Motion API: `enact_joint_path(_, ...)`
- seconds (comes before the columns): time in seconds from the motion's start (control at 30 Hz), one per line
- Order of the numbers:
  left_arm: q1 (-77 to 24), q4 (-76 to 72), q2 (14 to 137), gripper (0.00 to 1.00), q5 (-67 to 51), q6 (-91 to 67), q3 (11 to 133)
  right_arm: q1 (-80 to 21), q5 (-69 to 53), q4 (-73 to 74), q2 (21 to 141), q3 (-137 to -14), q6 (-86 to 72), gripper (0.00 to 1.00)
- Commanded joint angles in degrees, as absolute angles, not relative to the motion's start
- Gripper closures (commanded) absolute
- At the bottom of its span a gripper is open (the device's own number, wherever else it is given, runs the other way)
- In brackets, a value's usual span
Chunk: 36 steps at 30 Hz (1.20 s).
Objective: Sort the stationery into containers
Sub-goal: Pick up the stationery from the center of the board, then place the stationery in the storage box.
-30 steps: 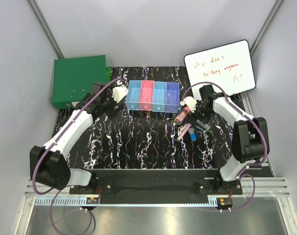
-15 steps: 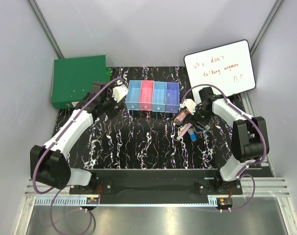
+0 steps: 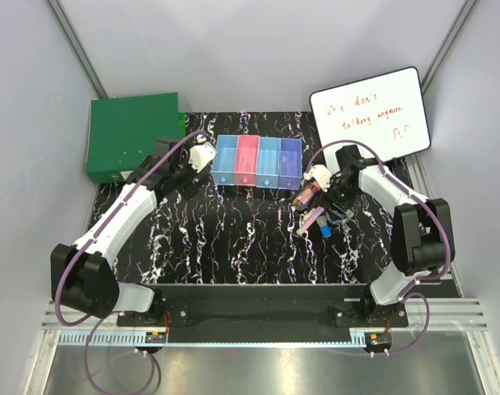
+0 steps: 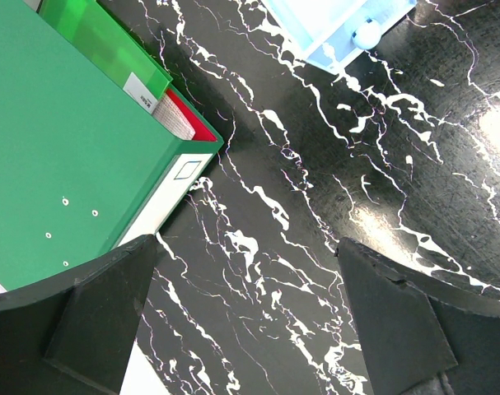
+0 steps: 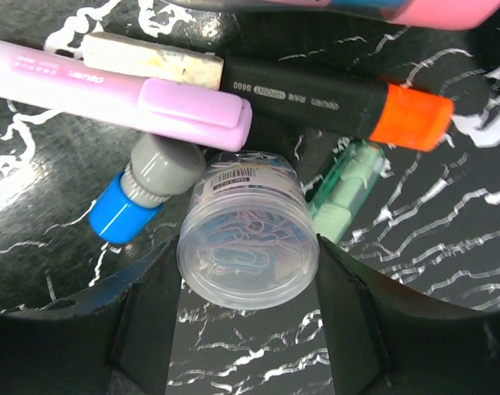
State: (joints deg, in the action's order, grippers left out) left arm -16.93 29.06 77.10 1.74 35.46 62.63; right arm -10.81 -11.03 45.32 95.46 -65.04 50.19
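Broadly, the green box (image 3: 130, 136) lies at 10 o'clock on the counter (image 3: 233, 239), the four joined bins (image 3: 258, 162) at 12. The left tool (image 4: 248, 271) hangs spread near them; the right tool (image 5: 248, 276) pinches a clear paper-clip tub (image 5: 248, 230) amid the stationery heap (image 3: 320, 216) at 3 o'clock.

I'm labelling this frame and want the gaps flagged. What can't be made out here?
Right wrist: whether the right fingers clamp the clip tub; the tub hides part of the green stick; the top edge cuts off the pink item.
Top external: the bins, contents too small.
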Motion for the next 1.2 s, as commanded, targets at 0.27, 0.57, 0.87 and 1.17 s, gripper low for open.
enact_joint_path(0.27,-17.2,27.2,75.8,0.01,0.4,33.2,63.2,-10.6,-10.8,51.6,92.8,-84.2,45.8,0.62)
enact_joint_path(0.57,-17.1,26.3,75.5,0.01,0.4,33.1,62.1,-13.4,-10.2,51.3,105.0,-101.4,47.1,0.61)
enact_joint_path(0.87,-17.1,25.7,75.8,0.01,0.4,33.5,61.4,-17.0,-9.5,51.1,117.3,-116.1,47.6,0.6)
enact_joint_path(1.17,-17.1,25.3,76.4,0.01,0.8,34.4,61.3,-17.7,-9.4,50.5,125.9,-123.7,47.7,0.6)
